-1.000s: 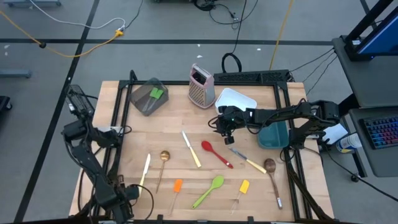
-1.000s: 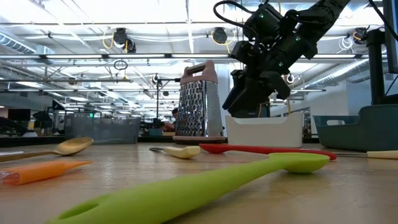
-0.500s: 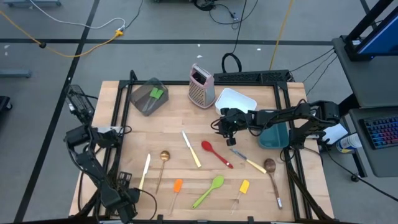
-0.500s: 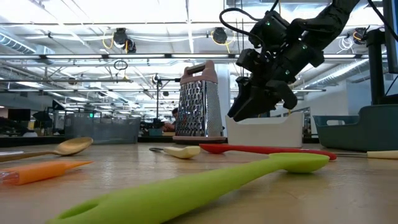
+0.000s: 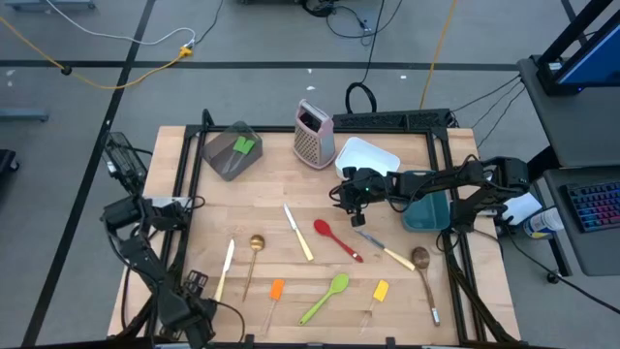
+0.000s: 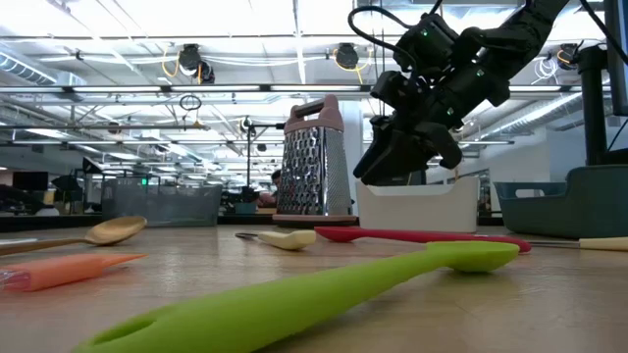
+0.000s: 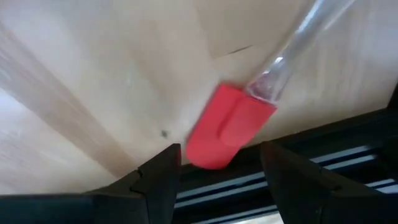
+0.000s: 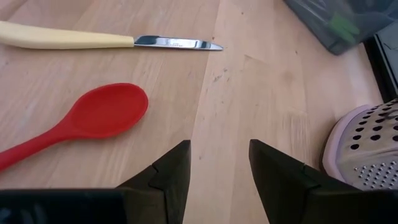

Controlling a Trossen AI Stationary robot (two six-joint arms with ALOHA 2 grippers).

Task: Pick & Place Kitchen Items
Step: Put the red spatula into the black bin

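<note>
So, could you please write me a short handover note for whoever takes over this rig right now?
Left gripper: open, empty, low at the table's near left edge over a red spatula.
Right gripper: open, empty, hovering mid-table beside the red spoon.
Done: one green utensil in the grey container.
Left: the knives, spoons and spatulas lying on the table.

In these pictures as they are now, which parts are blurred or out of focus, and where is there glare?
Low view: the green spoon nearest the lens is soft, and the ceiling lights glare. Left wrist view: the red spatula and its clear handle are blurred. Right wrist view: the red spoon and the knife are sharp; the blade glints.
</note>
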